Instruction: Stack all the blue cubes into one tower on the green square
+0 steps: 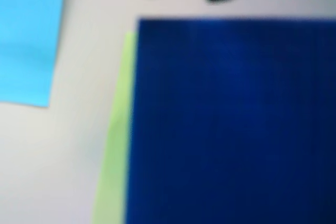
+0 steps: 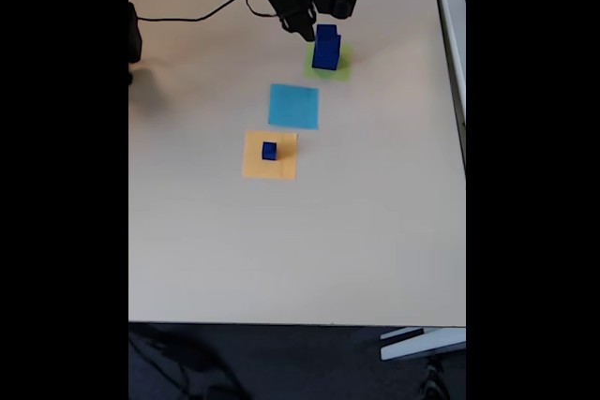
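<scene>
A stepped tower [image 2: 326, 48] of blue cubes stands on the green square [image 2: 341, 68], the closed, empty gripper [image 2: 307, 33] seemingly just beside it, so a careless retreat could topple the stack.

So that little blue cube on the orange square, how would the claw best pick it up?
Probably straight down from above, fingers closing on two opposite flat sides of the small blue cube. It sits alone and flat on the orange square, with open table all round, so nothing blocks the gripper.
</scene>
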Motion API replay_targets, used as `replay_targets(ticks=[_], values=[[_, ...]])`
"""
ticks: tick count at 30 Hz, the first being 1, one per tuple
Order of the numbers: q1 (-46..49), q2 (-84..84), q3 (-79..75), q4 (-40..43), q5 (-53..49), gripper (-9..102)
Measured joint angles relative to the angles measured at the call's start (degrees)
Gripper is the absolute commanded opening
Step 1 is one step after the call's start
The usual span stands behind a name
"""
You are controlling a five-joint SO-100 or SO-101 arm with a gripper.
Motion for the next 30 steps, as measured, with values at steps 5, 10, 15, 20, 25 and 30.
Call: replay_targets(ticks=[5, 10, 15, 20, 25, 30], values=[[0.0, -0.1, 0.0, 0.0, 0.0, 0], [0.0, -1.1, 0.0, -0.2, 0.0, 0], [0.0, -1.5, 0.0, -0.5, 0.0, 0], [0.0, -1.5, 0.0, -1.2, 0.0, 0], [0.0, -1.5, 0.0, -1.2, 0.0, 0], [0.0, -1.5, -0.5, -1.2, 0.0, 0]])
